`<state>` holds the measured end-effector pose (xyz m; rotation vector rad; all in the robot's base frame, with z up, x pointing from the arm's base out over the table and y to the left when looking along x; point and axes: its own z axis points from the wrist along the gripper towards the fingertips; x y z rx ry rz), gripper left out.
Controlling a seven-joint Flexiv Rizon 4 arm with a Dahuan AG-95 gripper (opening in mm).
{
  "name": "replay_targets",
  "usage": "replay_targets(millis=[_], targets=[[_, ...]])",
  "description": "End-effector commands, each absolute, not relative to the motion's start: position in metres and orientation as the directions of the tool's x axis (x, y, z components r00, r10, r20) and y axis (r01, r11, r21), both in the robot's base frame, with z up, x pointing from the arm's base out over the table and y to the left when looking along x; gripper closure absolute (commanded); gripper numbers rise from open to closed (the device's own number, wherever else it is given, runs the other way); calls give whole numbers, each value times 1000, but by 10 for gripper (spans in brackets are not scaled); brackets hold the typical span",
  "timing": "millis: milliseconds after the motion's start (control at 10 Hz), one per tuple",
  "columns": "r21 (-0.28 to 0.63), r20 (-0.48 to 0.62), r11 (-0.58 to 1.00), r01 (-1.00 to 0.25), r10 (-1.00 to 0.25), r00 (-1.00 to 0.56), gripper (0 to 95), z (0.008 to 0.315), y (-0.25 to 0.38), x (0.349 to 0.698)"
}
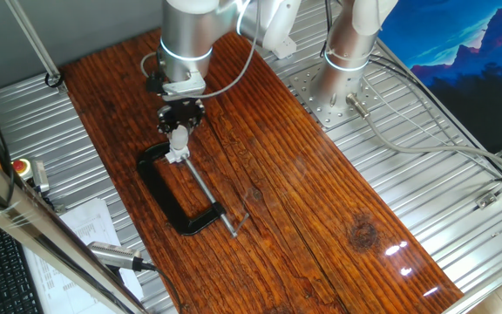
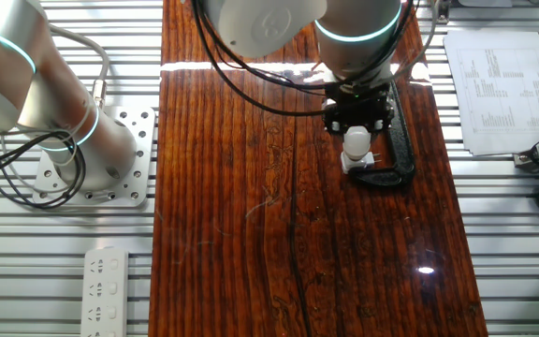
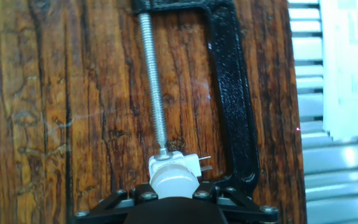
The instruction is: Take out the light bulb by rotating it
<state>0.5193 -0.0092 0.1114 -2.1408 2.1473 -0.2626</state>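
Dark, glossy wooden planking covered the table, with ribbed metal on either side. On it lay a black C-clamp, its long steel screw running toward the small white socket block held at the clamp's end. The light bulb sat in that block, a little whitish dome, and from the other fixed view I saw it directly beneath the arm's gripper.

The fingers stood close on either side of the bulb, seemingly pinched on its rounded body, though in the hand view the black housing hid the pads, so I could not be sure of firm contact.

I judged the bulb light, smooth and brittle: glass that would slip under a weak hold and crack under a hard one. The sensible place to hold seemed the widest part of the dome, squarely, turning about its own axis, while the clamp kept the socket from spinning along.
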Motion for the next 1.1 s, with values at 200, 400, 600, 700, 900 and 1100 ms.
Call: replay_targets(millis=[200, 400, 600, 700, 900, 1100], targets=[[-181, 74, -156, -971, -987, 145, 950, 112, -8, 519], [-176, 80, -225, -958, -974, 214, 950, 112, -8, 519], [-166, 98, -334, -928, -942, 321, 950, 112, -8, 519], [-162, 105, -373, -914, -927, 360, 950, 112, -8, 519], [-153, 117, -447, -882, -894, 433, 950, 112, -8, 519], [-140, 133, -541, -829, -840, 526, 950, 112, -8, 519]])
